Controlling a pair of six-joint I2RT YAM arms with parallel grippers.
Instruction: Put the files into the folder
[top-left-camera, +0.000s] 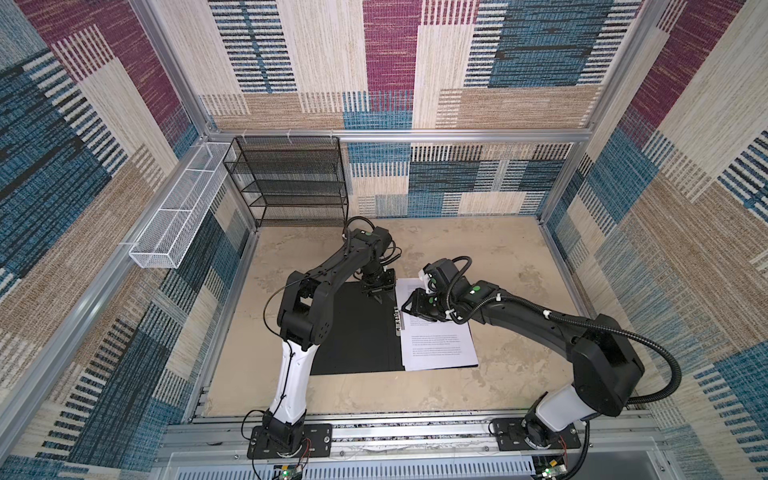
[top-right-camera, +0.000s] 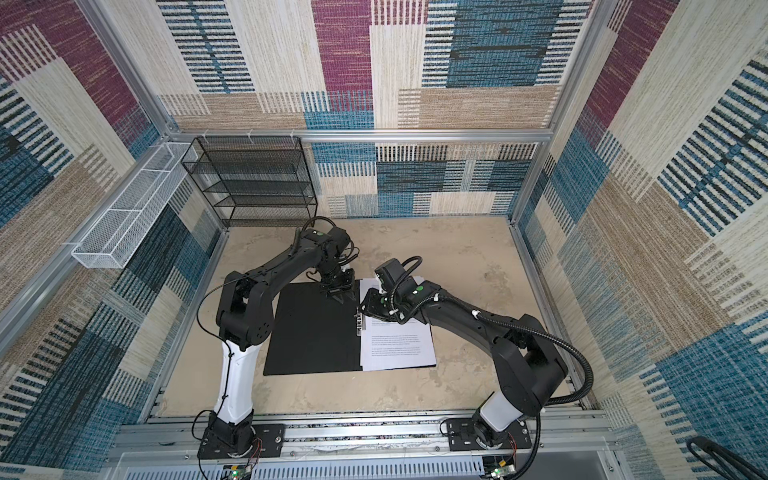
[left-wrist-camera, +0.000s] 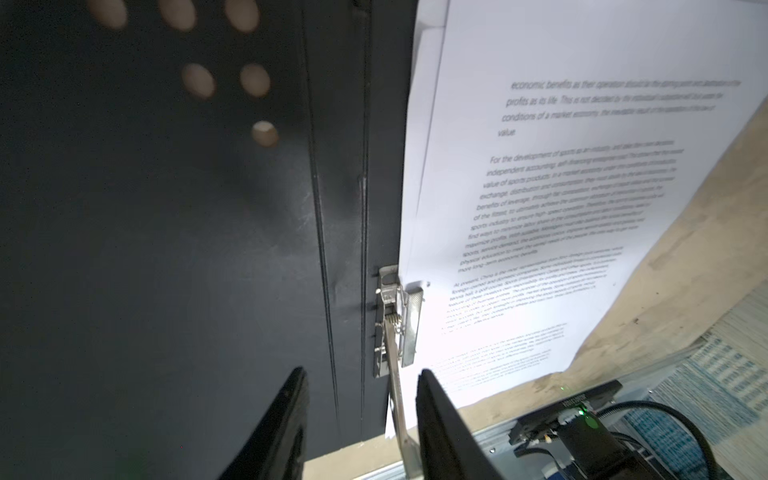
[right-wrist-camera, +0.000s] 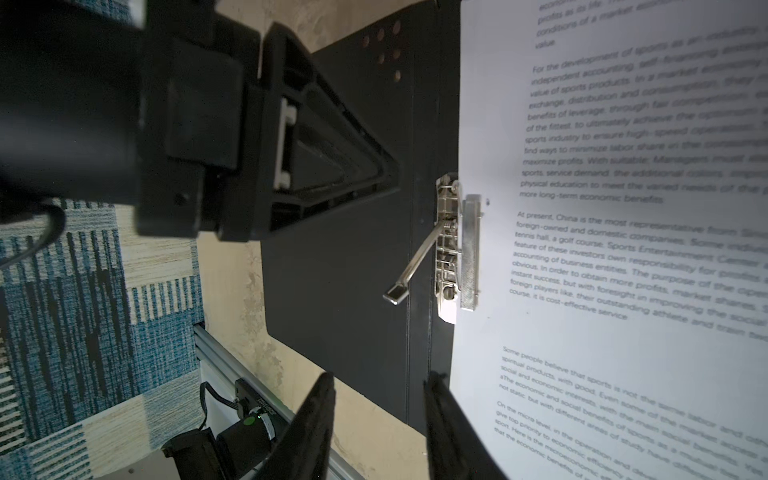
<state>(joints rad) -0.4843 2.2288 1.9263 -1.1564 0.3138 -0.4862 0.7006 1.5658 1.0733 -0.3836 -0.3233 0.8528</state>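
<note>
Looking at the files: stacked square on the right half of the folder, itself opened flat, black inside up, in the middle of the table. Running lengthwise from the near edge toward the back wall, parallel to the spine, with the head of the page at the far end. Tucked along the spine-side edge beneath the bar of the clip, with the lever raised off the cover. Judged to be at the clamping step: sheets in place, clip not yet shut. Calling next for a press on the lever, down flat, without dragging the top sheet, then for swinging the left half over. Above the far part of that left half, near the spine, the left gripper, fingers partway apart with the lever rising between them, possibly brushing one finger, though hard to tell from so close. Just beside, over the sheets' inner edge, the right gripper, fingers likewise partway apart, holding nothing.
</note>
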